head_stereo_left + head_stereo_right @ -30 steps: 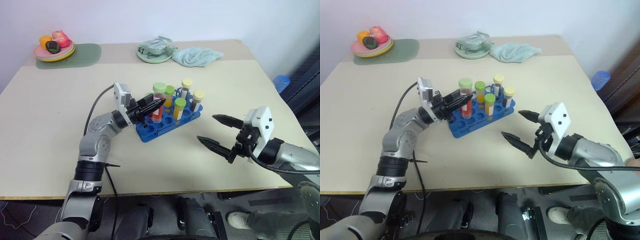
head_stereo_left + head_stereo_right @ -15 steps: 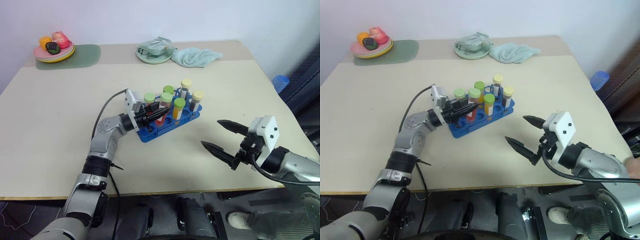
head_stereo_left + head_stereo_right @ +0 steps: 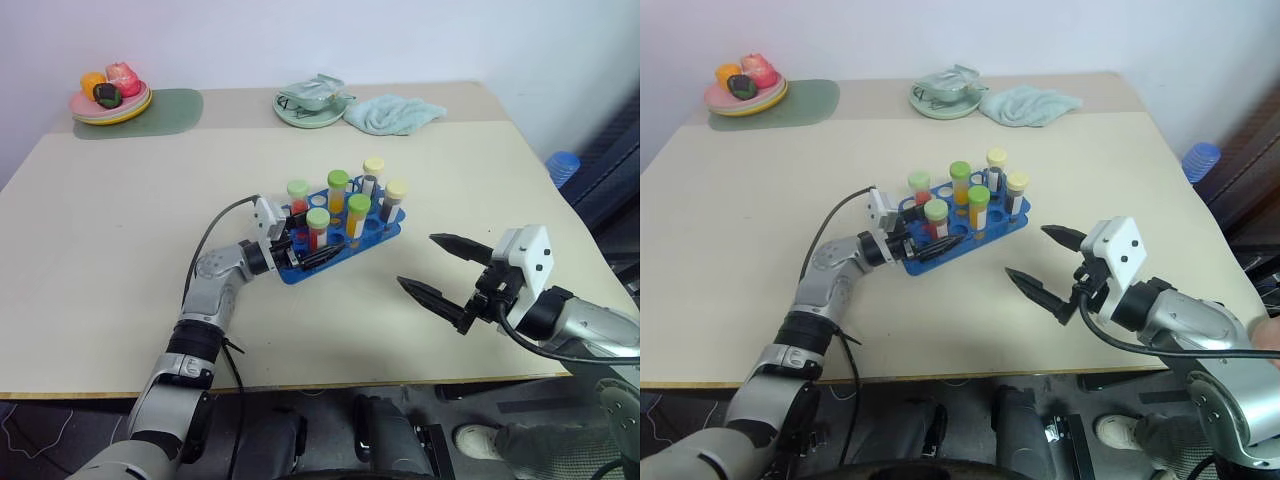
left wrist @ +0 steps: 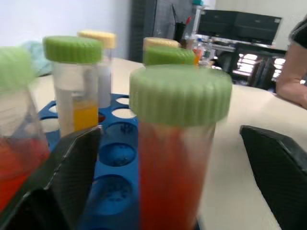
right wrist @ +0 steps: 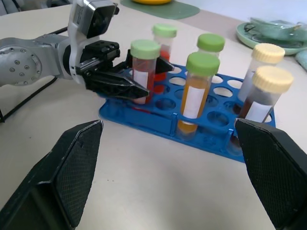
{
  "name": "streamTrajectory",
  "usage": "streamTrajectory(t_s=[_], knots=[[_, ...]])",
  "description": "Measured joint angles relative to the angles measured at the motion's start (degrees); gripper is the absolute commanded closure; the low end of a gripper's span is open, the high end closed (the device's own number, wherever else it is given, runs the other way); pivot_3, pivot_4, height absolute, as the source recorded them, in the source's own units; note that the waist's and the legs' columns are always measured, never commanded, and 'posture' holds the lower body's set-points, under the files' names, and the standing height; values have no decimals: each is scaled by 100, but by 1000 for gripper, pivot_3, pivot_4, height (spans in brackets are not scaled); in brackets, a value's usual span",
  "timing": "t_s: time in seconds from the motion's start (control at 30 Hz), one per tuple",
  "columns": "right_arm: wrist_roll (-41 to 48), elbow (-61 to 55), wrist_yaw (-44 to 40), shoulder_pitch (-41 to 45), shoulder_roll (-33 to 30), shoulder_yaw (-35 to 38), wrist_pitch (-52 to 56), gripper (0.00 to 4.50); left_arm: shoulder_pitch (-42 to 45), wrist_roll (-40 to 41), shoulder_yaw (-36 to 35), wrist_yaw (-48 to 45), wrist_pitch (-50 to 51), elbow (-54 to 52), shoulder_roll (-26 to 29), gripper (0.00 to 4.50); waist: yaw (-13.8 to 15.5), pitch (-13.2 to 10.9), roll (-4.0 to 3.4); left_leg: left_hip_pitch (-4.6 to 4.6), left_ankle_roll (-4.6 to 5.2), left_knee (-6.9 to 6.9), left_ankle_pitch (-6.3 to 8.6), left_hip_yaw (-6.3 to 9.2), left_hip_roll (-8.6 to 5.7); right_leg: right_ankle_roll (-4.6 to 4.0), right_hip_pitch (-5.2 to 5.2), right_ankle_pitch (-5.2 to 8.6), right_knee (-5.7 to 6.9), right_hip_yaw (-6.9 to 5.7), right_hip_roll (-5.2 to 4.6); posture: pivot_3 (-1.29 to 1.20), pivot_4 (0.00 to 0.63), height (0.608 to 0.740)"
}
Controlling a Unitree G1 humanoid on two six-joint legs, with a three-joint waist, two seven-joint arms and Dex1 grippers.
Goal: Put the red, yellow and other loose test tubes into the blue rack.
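Standing on beige table: blue rack | both jaws spread | white wall behind

Person's arm cut off at edge

Six capped test tubes stand in one blue rack. Four have green caps:
- two hold red liquid
- two hold orange-yellow liquid

The other two have cream caps. One holds dark brown liquid and the other holds dark liquid too.

There is one table. At its far side there are two sets of dishes. One is a stack of pink and yellow plates carrying three small food pieces: one orange, one pink and one dark. The other is a pale green plate with a bowl on it. There is also one green mat and one pale teal cloth.
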State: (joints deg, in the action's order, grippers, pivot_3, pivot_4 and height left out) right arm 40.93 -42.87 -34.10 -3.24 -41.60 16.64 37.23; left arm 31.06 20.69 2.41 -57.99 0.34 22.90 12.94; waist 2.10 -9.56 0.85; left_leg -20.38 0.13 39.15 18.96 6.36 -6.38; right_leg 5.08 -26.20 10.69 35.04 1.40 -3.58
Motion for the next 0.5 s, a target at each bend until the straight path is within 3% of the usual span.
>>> streamTrajectory(t_s=[0.27, 0.5], knots=[[36, 193, -165, 74, -20, -35, -1, 0, -943, 283, -527, 231, 297, -1615, 757, 45, 10, 1, -2, -1, 0, -1, 0, -1, 3, -1, -2, 0, 0, 3, 1, 0, 150, 740], [-10, 485, -473, -201, -215, 72, -21, 0, -2157, 860, -1363, 67, 1024, -2799, 2032, 45, 7, -1, -6, -1, 32, -4, 19, -2, 5, -2, -2, 1, -3, 2, 2, 0, 150, 740]])
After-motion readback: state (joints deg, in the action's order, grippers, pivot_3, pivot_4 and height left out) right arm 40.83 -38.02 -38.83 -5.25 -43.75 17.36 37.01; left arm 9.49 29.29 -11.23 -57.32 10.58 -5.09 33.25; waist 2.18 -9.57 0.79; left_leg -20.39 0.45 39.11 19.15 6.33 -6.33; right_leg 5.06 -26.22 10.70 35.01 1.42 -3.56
